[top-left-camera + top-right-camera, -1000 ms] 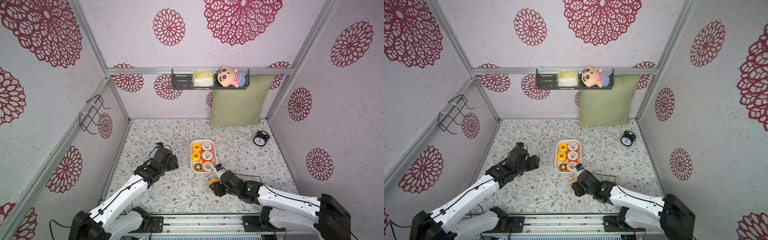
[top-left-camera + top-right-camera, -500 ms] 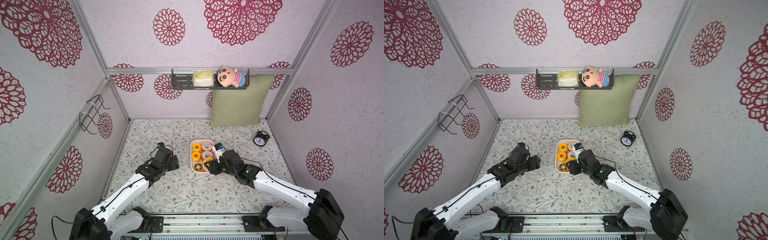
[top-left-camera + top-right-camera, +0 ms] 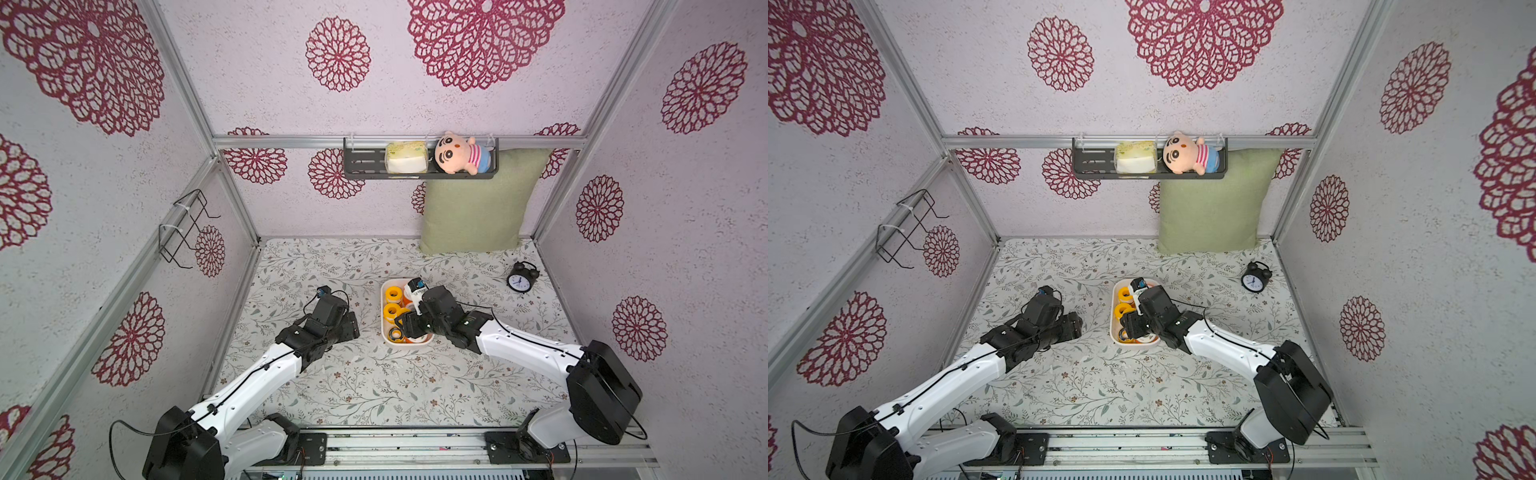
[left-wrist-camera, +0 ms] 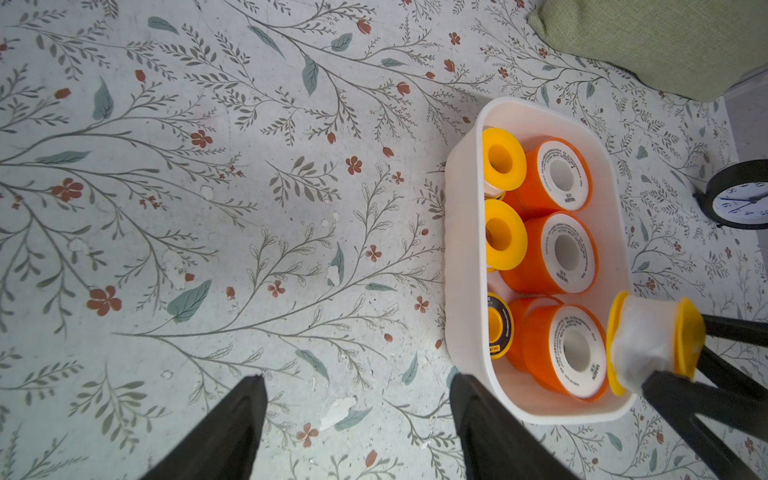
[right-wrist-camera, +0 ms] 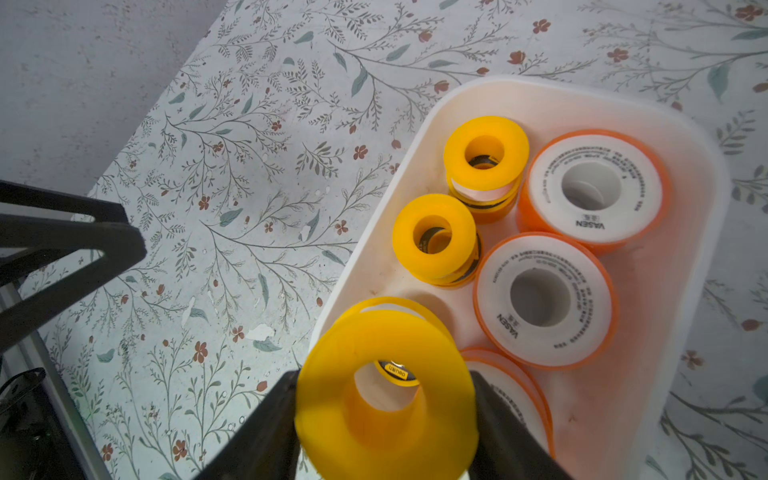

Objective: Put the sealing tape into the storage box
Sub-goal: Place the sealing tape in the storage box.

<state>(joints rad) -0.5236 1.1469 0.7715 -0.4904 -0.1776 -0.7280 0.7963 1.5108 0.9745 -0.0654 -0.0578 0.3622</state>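
Relocated over shallow white plastic storage box (image 5: 540,89): right claw (image 5: 386,415), gripping plain yellow tape spool (image 5: 374,432), frame's lower centre; left claw (image 4: 357,386) spread wide, just beside box.

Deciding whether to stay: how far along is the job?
Done: orange and yellow spools sit in the storage box. In hand: the right end effector holds a yellow spool over the box; the left end effector is open, empty. Left: release it; no loose spools show elsewhere.
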